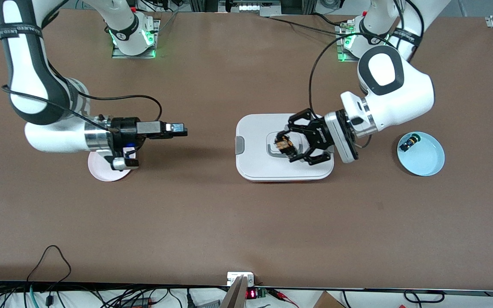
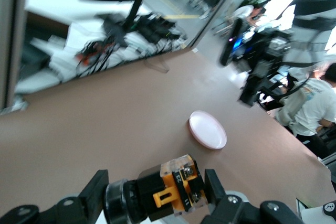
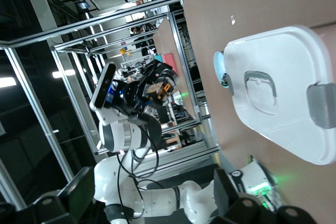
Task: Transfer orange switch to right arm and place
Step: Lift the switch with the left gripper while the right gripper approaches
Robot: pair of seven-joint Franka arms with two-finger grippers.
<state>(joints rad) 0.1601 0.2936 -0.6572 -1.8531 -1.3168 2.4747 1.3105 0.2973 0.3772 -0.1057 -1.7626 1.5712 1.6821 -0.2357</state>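
Observation:
The orange switch (image 1: 281, 143) has a black body and orange parts. My left gripper (image 1: 288, 147), the wide linkage claw, is shut on it and holds it above the white lidded box (image 1: 255, 164). In the left wrist view the switch (image 2: 170, 192) sits crosswise between the fingers (image 2: 215, 186). My right gripper (image 1: 182, 129), narrow and black, is open and empty. It hovers over bare table toward the right arm's end and points at the box. In the right wrist view its fingers (image 3: 79, 192) stand wide apart, and the left claw with the switch (image 3: 160, 87) shows farther off.
A pink plate (image 1: 105, 171) lies under the right arm's wrist and also shows in the left wrist view (image 2: 208, 129). A light blue plate (image 1: 424, 160) toward the left arm's end holds a small green-capped switch (image 1: 410, 141). The box lid (image 3: 283, 103) has a recessed handle.

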